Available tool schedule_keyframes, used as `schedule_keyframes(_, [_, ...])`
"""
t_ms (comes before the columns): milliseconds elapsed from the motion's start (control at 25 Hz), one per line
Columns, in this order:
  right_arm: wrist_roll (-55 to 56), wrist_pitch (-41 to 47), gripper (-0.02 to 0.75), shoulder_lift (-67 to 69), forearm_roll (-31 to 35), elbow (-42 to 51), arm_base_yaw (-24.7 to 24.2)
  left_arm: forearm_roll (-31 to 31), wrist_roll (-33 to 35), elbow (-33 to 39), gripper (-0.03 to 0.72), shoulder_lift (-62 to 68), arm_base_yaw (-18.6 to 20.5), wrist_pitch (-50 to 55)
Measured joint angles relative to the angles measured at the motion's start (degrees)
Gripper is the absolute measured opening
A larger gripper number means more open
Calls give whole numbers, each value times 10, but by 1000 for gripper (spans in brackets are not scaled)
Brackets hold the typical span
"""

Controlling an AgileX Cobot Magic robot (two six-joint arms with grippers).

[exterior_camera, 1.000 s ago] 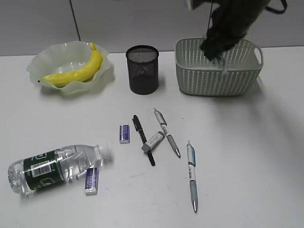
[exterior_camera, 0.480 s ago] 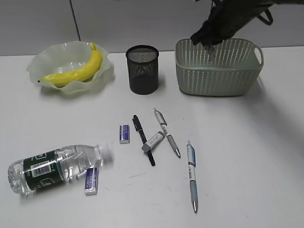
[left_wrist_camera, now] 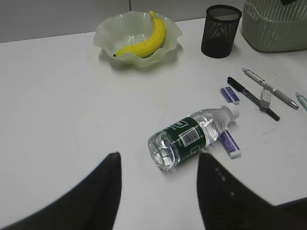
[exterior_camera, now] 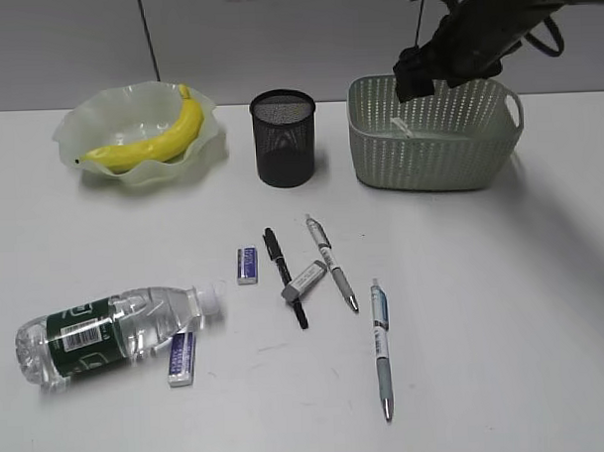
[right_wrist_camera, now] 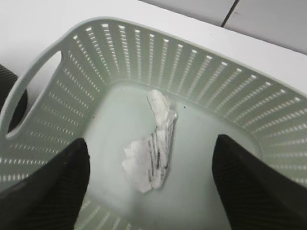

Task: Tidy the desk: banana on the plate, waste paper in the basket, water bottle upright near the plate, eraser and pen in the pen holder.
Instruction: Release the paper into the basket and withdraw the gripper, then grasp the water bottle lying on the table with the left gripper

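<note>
Nearby, pens (exterior_camera: 328, 261) and erasers (exterior_camera: 247, 265) lie beside the toppled water bottle (exterior_camera: 107, 332).

Bare bench (exterior_camera: 523, 308) lies right of the pens (exterior_camera: 383, 347); around the water bottle (exterior_camera: 112, 332) an eraser (exterior_camera: 182, 358) touches its side, blocking that flank.

bright, even light; soft shadows on the desk (exterior_camera: 503, 308); blurred dark gripper fingers (left_wrist_camera: 76, 201) in both wrist views.

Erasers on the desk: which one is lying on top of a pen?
The grey-sleeved eraser rests across the black pen. The two blue-sleeved erasers lie flat on the desk.
</note>
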Motion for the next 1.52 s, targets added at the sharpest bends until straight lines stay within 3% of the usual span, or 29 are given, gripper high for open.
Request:
schedule_keyframes(320, [6,259,580,-91,-10,0,1,0,0,0,382,0,0,0])
schedule_keyframes(480, [16,335,578,-142,-10,35,1,0,0,0,382,0,0,0])
schedule_keyframes(1040, [20,368,578,-529,-1,414,1,0,0,0,382,0,0,0])
schedule_keyframes(1520, [21,350,575,-920,14,625,1,0,0,0,382,0,0,0])
